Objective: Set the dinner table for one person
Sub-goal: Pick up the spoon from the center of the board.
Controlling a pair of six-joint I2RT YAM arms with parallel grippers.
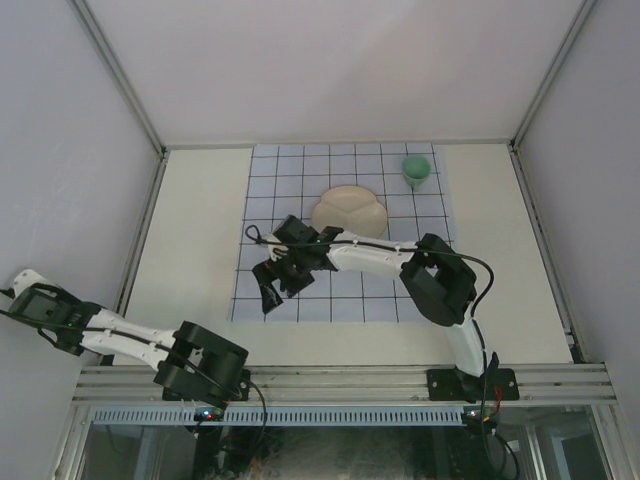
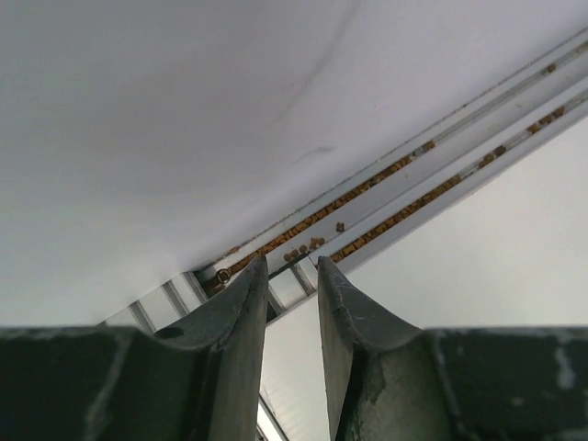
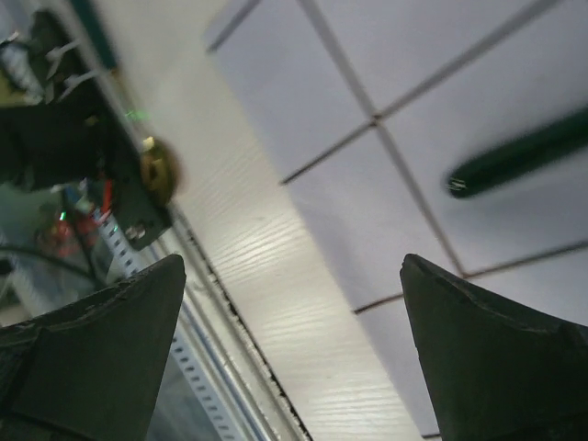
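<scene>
The counter (image 1: pixel 195 250), a broad, matte, cream-white rectangle, fills the middle of the top view. A pale-blue cloth (image 1: pixel 300 170) with dark grid lines lies flat on its centre. The right fingers (image 3: pixel 292 266) are spread wide with nothing between them, over the cloth's lower-left corner. In the right wrist view a strip of the counter with a faint wood grain runs diagonally between the two dark, blunt tips. A blurred dark green rod-like thing (image 3: pixel 524 152) lies on the cloth at the right of that frame. The left fingers (image 2: pixel 289 276), dark and scuffed, stand narrowly parted and hold nothing. They face a smooth white wall and a ribbed metal rail, and in the top view they sit at the far left, well apart from the cloth. A shallow, lobed cream plate (image 1: pixel 350 208) lies on the cloth above the right arm, and a small green cup (image 1: pixel 417 170) stands near the cloth's upper right corner.
</scene>
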